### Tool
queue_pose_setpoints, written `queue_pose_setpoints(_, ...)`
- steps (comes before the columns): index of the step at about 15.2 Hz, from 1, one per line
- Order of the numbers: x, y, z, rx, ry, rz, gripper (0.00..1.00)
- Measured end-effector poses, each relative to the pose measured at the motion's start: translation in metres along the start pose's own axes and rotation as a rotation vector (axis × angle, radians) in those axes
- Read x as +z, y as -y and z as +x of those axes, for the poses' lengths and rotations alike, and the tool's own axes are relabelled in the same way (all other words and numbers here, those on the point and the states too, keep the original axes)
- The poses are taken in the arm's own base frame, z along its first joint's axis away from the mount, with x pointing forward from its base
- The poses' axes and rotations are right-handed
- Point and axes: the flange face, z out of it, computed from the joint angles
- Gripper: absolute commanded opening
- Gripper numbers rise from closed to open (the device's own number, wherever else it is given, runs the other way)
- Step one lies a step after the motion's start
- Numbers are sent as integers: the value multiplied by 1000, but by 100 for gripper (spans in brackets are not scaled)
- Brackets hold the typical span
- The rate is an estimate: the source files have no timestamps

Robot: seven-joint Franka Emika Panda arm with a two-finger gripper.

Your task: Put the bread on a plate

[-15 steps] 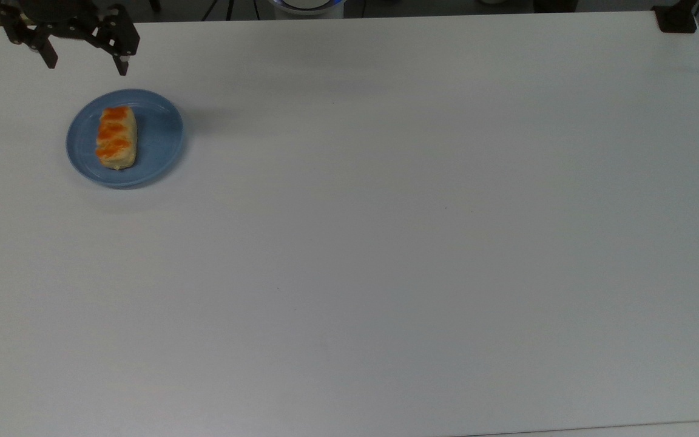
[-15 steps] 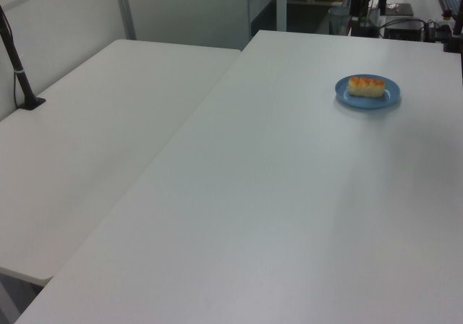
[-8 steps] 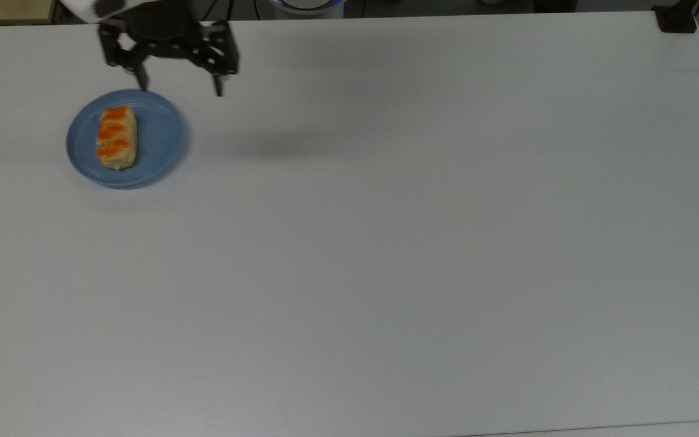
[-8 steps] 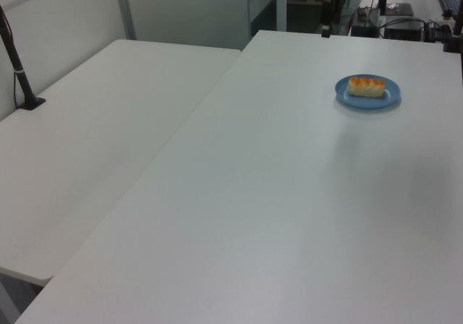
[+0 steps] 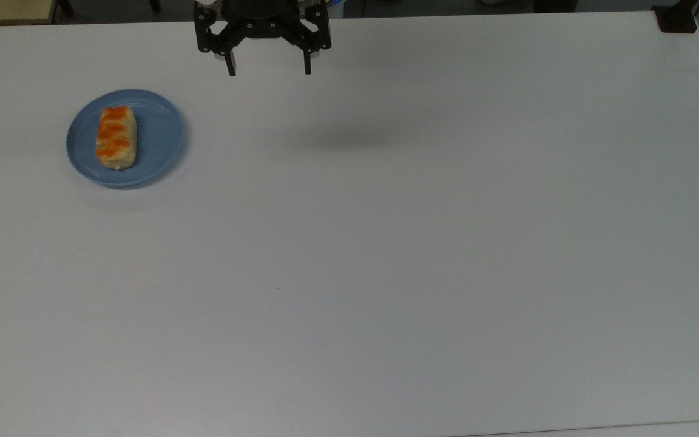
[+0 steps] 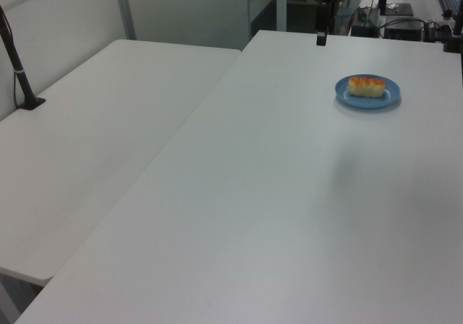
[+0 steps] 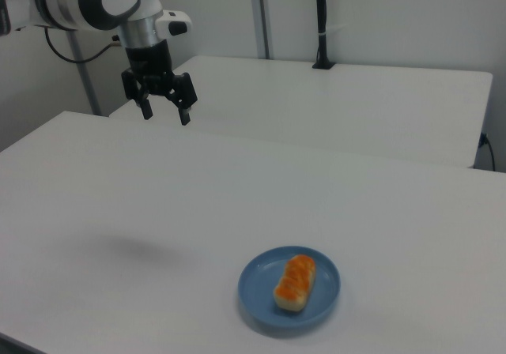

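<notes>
A wide white table (image 5: 386, 273) fills the scene, bare across its near part. Further in, toward the top view's left, a round light-blue plate (image 5: 164, 136) rests flat on the table. The bread (image 5: 116, 137), a small oblong loaf with pale sides and an orange-brown braided top, lies inside the plate, off-centre toward the top view's left, its long axis running away from the viewer. In the right view the bread (image 7: 295, 282) sits fully within the plate's (image 7: 251, 292) rim, so the task looks complete.

The loaf looks light and soft, likely to dent under a hard squeeze; its glazed top may be a little slick. If it were lifted, the best hold would be across the short width at mid-length, pressing gently on the pale sides.

Farthest back, the gripper (image 5: 267, 64) hangs above the table's far edge, well apart from the plate, its two fingers spread wide and holding nothing.
</notes>
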Motion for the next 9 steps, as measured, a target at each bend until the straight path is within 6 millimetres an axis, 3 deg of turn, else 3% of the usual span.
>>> queue_pose_setpoints(9,1,3,0,95,5,7,100)
